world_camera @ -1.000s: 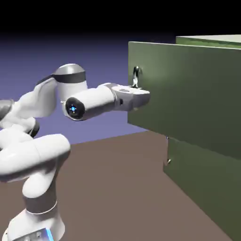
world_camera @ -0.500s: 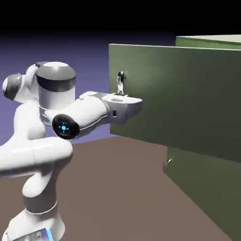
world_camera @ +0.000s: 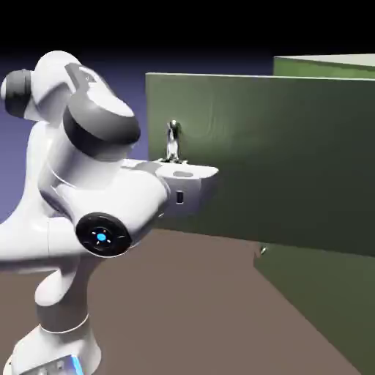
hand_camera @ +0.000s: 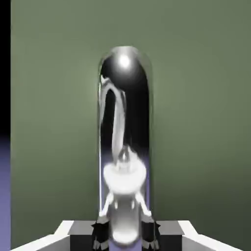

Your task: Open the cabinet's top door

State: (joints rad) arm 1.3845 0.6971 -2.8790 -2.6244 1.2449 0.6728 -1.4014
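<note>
The olive-green cabinet (world_camera: 329,66) stands at the exterior view's right. Its top door (world_camera: 278,161) is swung well out toward the left, away from the cabinet body. The door's silver bar handle (world_camera: 173,139) stands upright near the free edge. My gripper (world_camera: 173,157) is shut on that handle, the white hand pressed up against the door's face. In the hand view the shiny handle (hand_camera: 125,127) fills the middle against the green top door (hand_camera: 196,122), and the dark fingertips (hand_camera: 100,230) clamp it at the bottom edge. The gripper (hand_camera: 125,233) sits at its lower end.
The lower green panel (world_camera: 322,300) stays flush with the cabinet, its short handle (world_camera: 262,251) at its left edge. The brown table (world_camera: 183,307) stretches below the door. My white arm (world_camera: 80,212) bulks large on the left.
The top door has swung further open toward the exterior view's left. My gripper travelled with the handle, leftward and slightly down, and the arm folded back closer to its base.
</note>
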